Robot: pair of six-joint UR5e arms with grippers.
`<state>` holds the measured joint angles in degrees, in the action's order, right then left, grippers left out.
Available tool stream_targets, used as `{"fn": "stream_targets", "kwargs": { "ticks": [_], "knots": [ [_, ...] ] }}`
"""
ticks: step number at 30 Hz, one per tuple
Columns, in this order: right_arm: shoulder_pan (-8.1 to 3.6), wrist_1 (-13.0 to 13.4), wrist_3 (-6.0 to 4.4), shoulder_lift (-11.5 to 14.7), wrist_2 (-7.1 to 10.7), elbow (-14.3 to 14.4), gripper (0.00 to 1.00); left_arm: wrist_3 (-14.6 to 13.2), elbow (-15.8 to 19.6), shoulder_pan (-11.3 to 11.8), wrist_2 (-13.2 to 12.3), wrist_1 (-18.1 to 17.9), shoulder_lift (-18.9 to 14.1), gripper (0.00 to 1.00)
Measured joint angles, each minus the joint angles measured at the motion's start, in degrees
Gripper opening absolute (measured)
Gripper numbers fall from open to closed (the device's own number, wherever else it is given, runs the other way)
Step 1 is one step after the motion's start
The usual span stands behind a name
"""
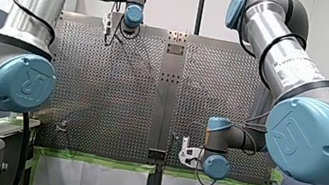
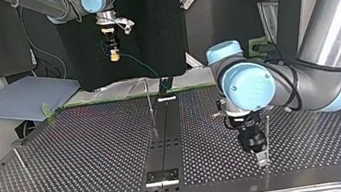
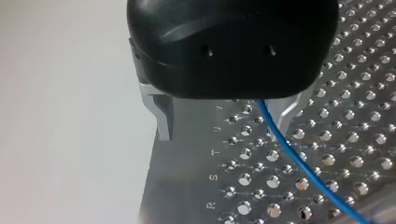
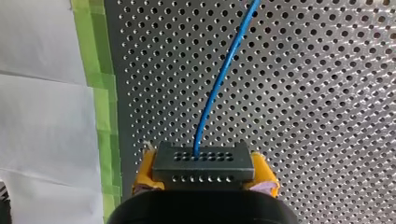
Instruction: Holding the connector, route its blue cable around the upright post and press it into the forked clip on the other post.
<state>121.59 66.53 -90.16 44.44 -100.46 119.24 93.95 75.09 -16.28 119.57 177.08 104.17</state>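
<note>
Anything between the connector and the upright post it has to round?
Nothing visible. In the top view my right gripper holds the connector raised beyond the upright post; my left gripper sits well off at that view's right.

Hidden under the black body of my left claw (image 3: 219, 134): the near end of the blue cable (image 3: 292, 156), also cut off by the edge further out. Masked by the black body of my right claw (image 4: 204, 173): the lower part of the connector (image 4: 203, 161) and most of the yellow pads (image 4: 145, 170). Cable too thin to follow in the front view across the tabletop (image 1: 117, 89). Too small to make out in the top view: any fork on the thin post (image 2: 149, 104).
</note>
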Motion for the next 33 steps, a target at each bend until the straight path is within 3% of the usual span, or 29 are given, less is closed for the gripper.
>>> {"fn": "stream_targets", "kwargs": {
  "ticks": [14, 24, 33],
  "knots": [
    [0.0, 0.1, -0.03, 0.01, 0.0, 0.0, 0.0, 2.1, -4.45, 0.85, -0.48, 1.4, 3.12, 1.0],
    [0.0, -0.24, 0.03, 0.01, 0.0, 0.0, 0.0, 4.2, -4.13, 0.84, -0.38, 3.99, 3.2, 1.0],
    [0.0, -0.34, 0.06, 0.0, 0.0, 0.01, 0.0, 4.12, -3.31, -0.03, 0.58, 5.19, 4.77, 1.0]
  ]
}}
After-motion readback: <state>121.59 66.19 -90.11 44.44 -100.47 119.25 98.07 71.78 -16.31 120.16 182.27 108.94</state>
